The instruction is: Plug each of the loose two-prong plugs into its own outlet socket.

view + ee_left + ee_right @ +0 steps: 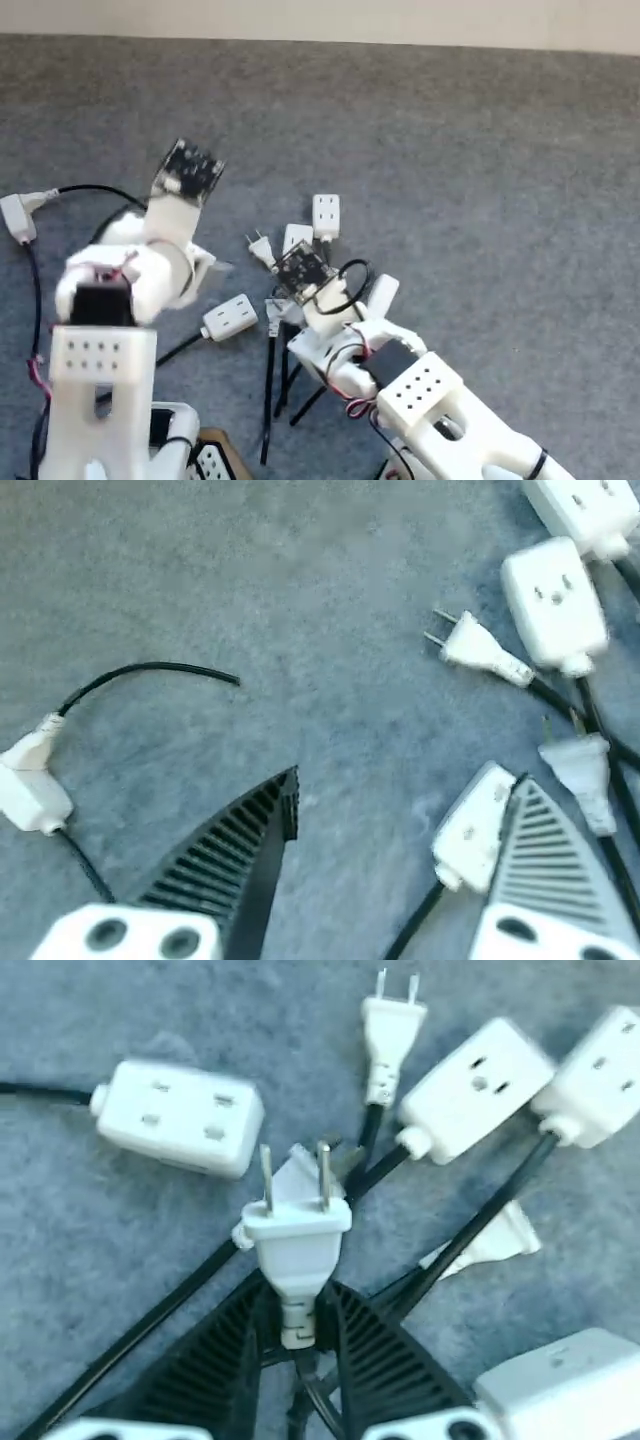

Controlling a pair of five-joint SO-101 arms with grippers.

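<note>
My right gripper [297, 1312] is shut on the base of a white two-prong plug [296, 1232], whose prongs point away from the wrist; in the high view this plug [274, 311] lies just ahead of the right arm. A triple outlet socket [180, 1116] lies close beside it. A second loose plug [391, 1028] lies farther off, next to two white sockets [476, 1084] [598, 1068]. My left gripper [405, 790] is open above the carpet, one finger [540, 852] next to the triple socket [470, 830]. The second plug [478, 650] lies beyond it.
Black cords [272, 385] run from the cluster toward the table's near edge. Another plug [492, 1244] and socket [558, 1380] lie near the right arm. A plug joined to a socket [18, 215] lies at the far left. Grey carpet [480, 150] stretches behind.
</note>
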